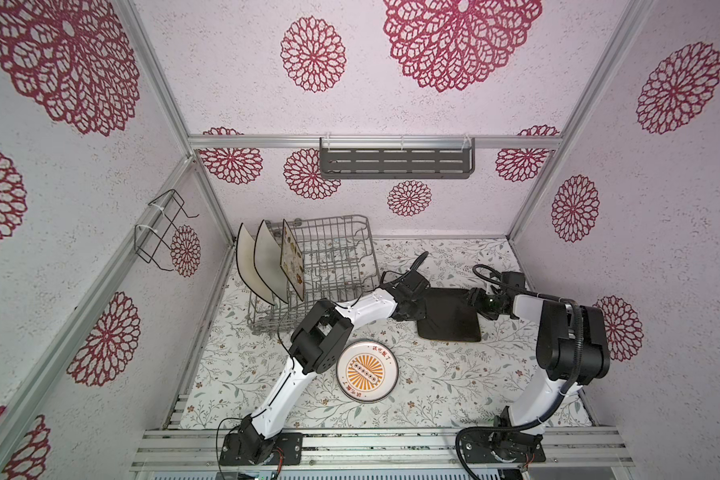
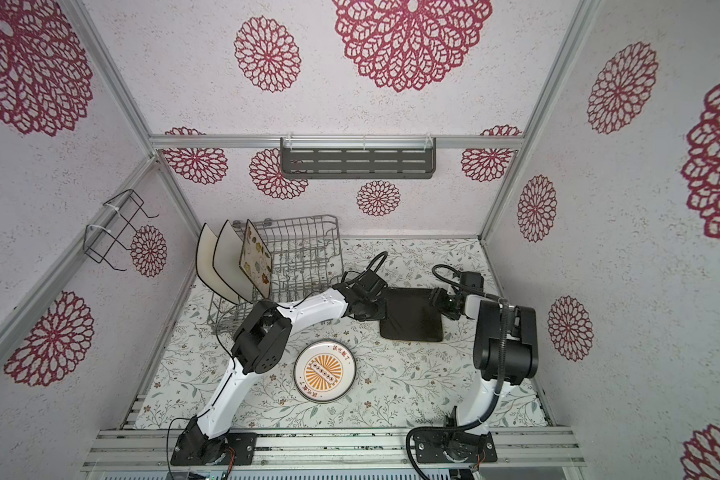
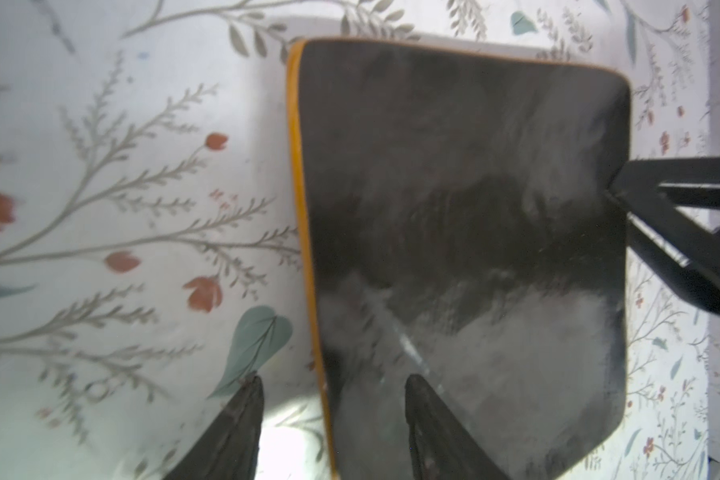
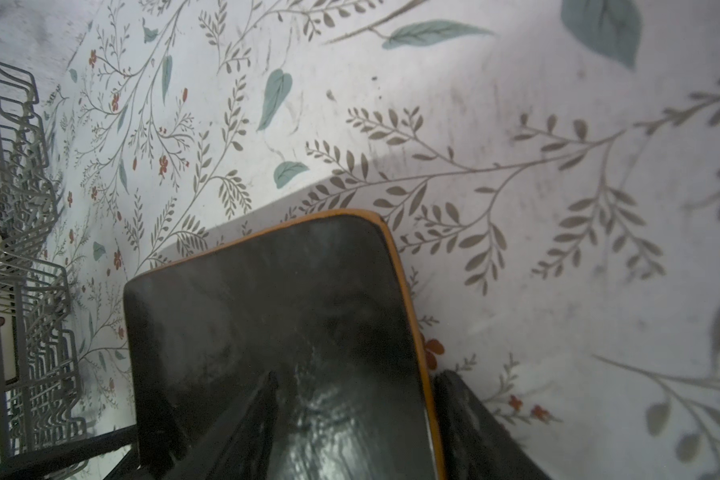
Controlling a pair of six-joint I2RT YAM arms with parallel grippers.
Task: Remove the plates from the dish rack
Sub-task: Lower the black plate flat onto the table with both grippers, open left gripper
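Floral tabletop (image 1: 433, 374): dark brown plate (image 1: 449, 316) between both straddling pincers, grips uncertain.

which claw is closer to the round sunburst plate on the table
Left. The left claw sits just beyond the round plate; the right claw is farther off, across the dark square plate.

Lab test cell mocked up as a kitchen: aluminium frame (image 1: 375, 142), floral wallpaper panels (image 1: 233, 75), shelf (image 1: 395, 163) at 12 o'clock, two bolted arms.
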